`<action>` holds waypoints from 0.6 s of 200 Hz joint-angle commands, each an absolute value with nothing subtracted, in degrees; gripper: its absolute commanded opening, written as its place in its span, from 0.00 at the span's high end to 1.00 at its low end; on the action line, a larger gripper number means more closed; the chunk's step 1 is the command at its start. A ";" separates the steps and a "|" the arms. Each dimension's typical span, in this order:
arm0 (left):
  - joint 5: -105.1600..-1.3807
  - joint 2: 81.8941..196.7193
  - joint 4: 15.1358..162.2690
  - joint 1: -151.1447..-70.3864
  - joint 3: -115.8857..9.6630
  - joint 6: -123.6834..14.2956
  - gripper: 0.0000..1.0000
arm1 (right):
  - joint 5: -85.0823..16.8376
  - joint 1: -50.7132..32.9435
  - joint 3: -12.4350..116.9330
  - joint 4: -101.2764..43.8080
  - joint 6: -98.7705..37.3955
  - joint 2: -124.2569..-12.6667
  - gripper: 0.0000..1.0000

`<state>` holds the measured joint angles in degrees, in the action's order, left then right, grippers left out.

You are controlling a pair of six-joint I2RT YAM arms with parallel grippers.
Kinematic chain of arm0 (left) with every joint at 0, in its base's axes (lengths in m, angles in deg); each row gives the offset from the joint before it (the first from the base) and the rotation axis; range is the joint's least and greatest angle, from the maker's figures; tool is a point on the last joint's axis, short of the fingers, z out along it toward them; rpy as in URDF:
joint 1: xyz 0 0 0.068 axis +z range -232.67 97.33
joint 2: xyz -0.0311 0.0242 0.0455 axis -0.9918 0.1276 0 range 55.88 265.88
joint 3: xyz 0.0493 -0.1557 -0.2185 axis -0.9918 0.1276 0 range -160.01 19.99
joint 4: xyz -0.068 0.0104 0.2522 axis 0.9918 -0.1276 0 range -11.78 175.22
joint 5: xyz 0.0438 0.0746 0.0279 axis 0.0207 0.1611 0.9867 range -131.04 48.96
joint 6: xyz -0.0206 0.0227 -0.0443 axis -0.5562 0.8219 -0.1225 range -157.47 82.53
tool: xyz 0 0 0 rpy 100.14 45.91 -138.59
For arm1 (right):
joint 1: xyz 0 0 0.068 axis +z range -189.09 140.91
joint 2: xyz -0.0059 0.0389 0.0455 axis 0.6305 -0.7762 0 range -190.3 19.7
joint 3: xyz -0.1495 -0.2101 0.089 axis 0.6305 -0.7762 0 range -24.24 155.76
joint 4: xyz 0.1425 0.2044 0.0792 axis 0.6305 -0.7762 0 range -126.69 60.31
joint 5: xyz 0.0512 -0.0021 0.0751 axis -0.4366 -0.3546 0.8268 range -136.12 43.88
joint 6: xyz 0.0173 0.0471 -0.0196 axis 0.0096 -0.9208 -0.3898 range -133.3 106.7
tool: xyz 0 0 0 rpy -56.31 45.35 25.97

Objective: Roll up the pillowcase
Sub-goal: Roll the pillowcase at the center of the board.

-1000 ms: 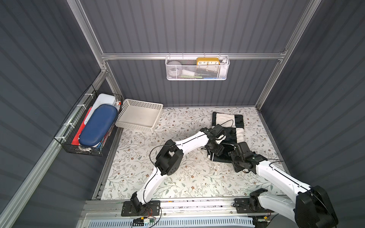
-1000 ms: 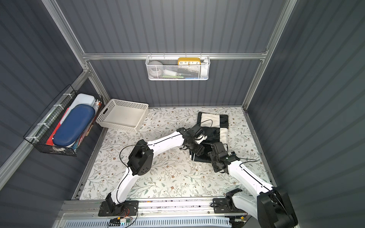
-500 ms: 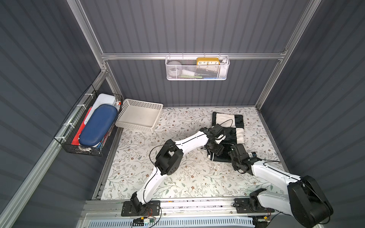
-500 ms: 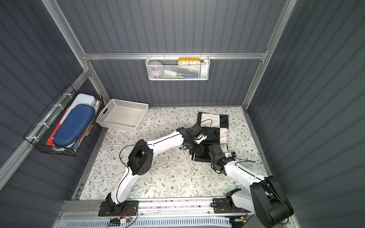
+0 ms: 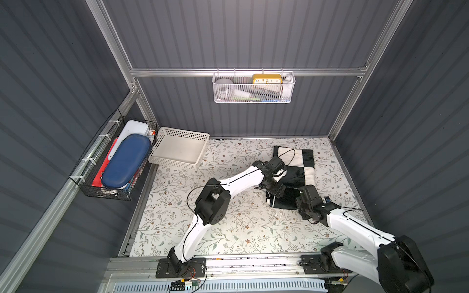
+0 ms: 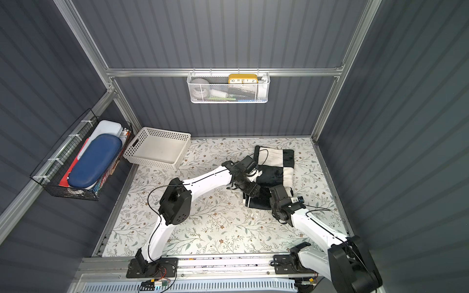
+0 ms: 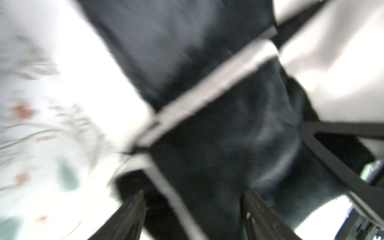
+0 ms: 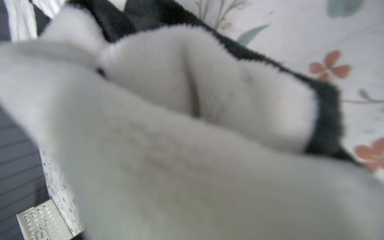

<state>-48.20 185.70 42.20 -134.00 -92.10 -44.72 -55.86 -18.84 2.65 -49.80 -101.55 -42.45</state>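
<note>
Only left wrist shows left gripper (image 7: 194, 193) spread over pillowcase (image 7: 207, 62).

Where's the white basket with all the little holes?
In both top views the white basket sits at the far left corner of the table, right beside the black wire rack, well left of the pillowcase.
</note>
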 commanded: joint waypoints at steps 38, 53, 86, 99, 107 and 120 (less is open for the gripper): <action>-46.65 180.56 41.34 -132.34 -89.60 -44.26 0.23 | -41.70 -18.95 3.78 -76.94 -98.19 -31.92 0.95; -46.92 180.33 41.54 -132.39 -89.43 -44.04 0.23 | -43.91 -19.28 5.03 -78.41 -99.80 -29.10 0.95; -47.19 181.06 41.77 -132.33 -89.95 -43.37 0.25 | -42.60 -20.52 12.09 -77.30 -97.46 -34.99 0.91; -47.79 181.18 41.63 -132.33 -90.12 -42.71 0.25 | -41.12 -20.89 14.77 -76.09 -96.20 -38.66 0.90; -47.72 181.30 41.78 -132.32 -89.90 -42.75 0.25 | -40.84 -20.99 16.43 -75.90 -95.90 -40.93 0.88; -47.72 181.60 41.89 -132.35 -89.56 -42.66 0.26 | -40.28 -21.55 18.86 -75.70 -94.32 -44.05 0.88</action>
<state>-46.84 182.48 42.30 -132.29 -90.09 -44.22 -42.66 -20.89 14.72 -76.01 -97.55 -39.98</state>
